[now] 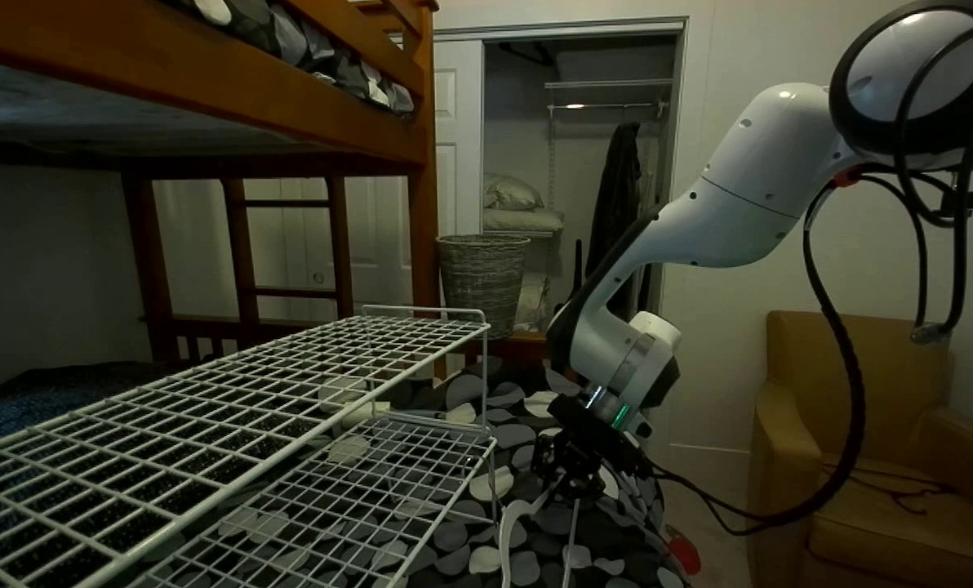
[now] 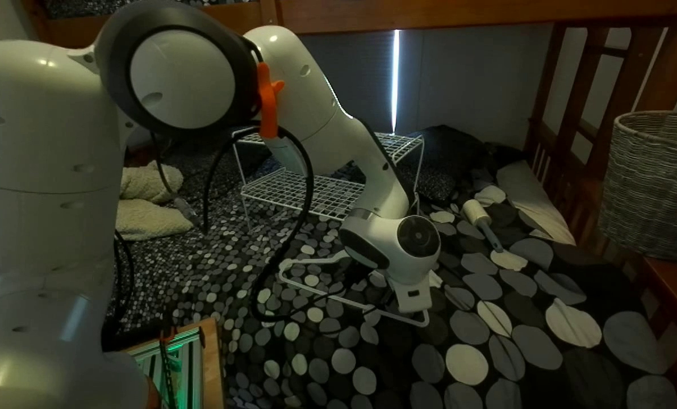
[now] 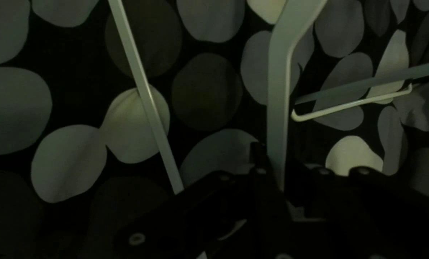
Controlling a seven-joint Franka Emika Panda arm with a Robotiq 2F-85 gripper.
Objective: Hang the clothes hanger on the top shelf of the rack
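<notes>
The clothes hanger is pale and thin; in an exterior view its limb (image 2: 316, 261) and long bar lie low over the bed, partly behind the arm. It also shows in an exterior view (image 1: 505, 535) and in the wrist view (image 3: 278, 108). My gripper (image 3: 276, 158) has a finger close on each side of that limb and is shut on it. In an exterior view the gripper (image 1: 570, 478) points down, right of the rack (image 1: 486, 384). The top shelf (image 1: 331, 359) is a white wire grid, higher than the gripper; it is partly behind the arm in an exterior view (image 2: 401, 146).
The rack's lower tier (image 1: 372, 474) sits under the top shelf. A lint roller (image 2: 477, 213) lies on the dotted bedspread (image 2: 520, 324). A wicker basket (image 1: 484, 278), the wooden bunk bed post (image 1: 424, 220) and an armchair (image 1: 805, 384) stand around. A cable (image 2: 290, 250) hangs by the arm.
</notes>
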